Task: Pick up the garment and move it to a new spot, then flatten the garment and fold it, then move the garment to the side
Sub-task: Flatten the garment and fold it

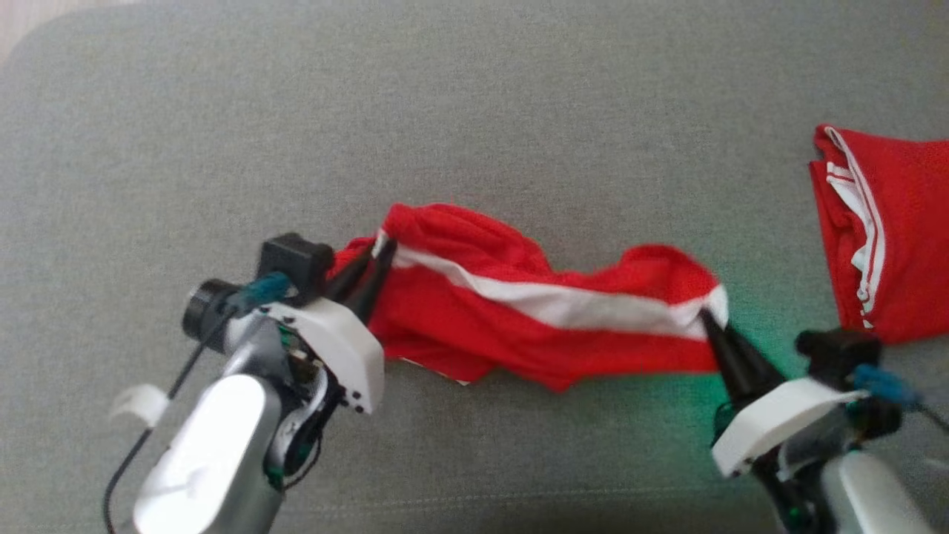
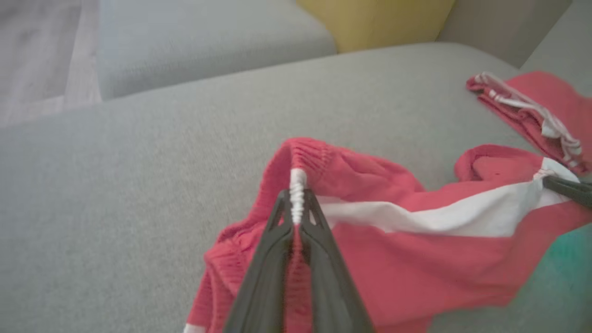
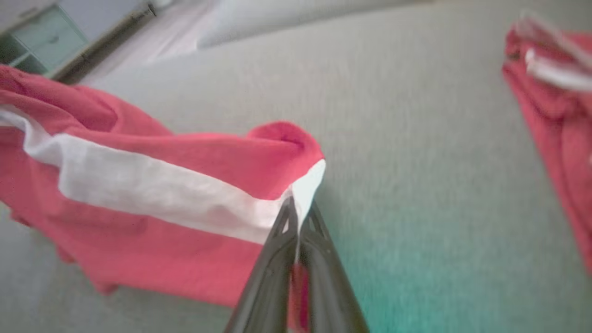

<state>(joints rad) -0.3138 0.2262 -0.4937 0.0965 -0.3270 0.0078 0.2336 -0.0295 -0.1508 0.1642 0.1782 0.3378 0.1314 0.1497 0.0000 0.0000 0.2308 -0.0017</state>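
Note:
A red garment with a broad white stripe hangs stretched between my two grippers above the grey cushion. At its ribbed left end my left gripper is shut on the cloth. The left wrist view shows the red garment with the fingertips pinching the white seam. My right gripper is shut on the white corner at the other end. In the right wrist view the red garment sags to the left of those fingers. The lower edge droops onto the cushion.
A second red garment with thin white stripes lies folded at the right edge of the grey sofa cushion. A yellow cushion stands at the back. Bare grey fabric spreads to the left and behind.

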